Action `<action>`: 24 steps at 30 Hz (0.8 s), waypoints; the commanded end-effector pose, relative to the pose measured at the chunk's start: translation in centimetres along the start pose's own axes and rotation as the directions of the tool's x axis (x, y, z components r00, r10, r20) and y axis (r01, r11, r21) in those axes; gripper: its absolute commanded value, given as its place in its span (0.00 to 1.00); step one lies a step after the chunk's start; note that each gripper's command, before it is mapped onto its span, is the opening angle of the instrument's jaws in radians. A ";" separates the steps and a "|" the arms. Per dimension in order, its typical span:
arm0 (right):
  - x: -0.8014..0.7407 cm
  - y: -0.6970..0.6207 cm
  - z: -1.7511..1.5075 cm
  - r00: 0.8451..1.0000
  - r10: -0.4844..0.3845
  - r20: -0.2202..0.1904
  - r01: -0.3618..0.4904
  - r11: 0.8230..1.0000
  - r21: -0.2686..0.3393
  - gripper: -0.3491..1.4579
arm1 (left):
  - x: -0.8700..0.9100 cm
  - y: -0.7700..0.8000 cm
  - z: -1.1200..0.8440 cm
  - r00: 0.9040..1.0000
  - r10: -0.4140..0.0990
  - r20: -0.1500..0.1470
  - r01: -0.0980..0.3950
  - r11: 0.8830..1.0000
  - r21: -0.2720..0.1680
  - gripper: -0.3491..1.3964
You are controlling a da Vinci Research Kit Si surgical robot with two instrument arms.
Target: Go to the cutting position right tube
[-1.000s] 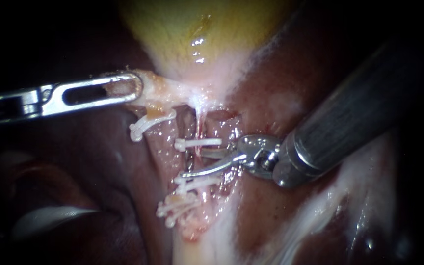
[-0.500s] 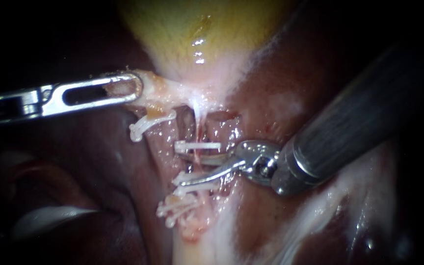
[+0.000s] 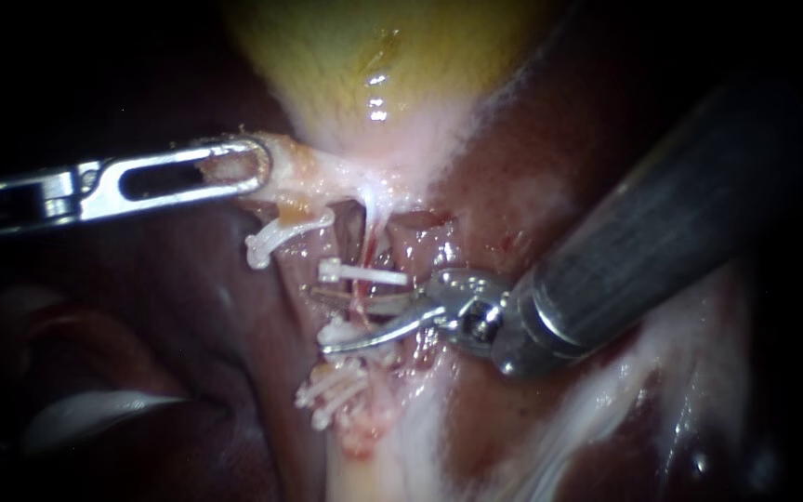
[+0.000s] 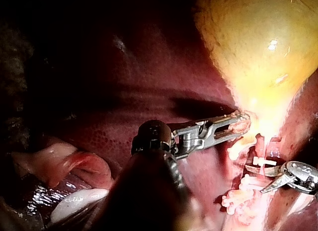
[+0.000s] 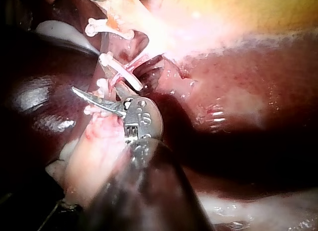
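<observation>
Between clips [image 3: 369,274] — thin (reddish) tube [image 3: 361,299]

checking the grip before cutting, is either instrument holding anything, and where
The left instrument grips pale tissue at the gallbladder's narrow end, jaws shut on it. The right instrument holds nothing: its blades stand open around the tube.

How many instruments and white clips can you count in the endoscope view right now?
Instruments: 2 (left instrument, right instrument)
White clips: 4 that can be told apart; the lowest cluster may hold more than one
Total: 6
</observation>
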 end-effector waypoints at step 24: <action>0.07 -0.08 0.12 0.999 -0.014 -0.044 0.016 0.998 0.059 0.98 | 0.00 0.00 0.00 1.000 0.000 0.000 0.000 1.000 0.000 0.00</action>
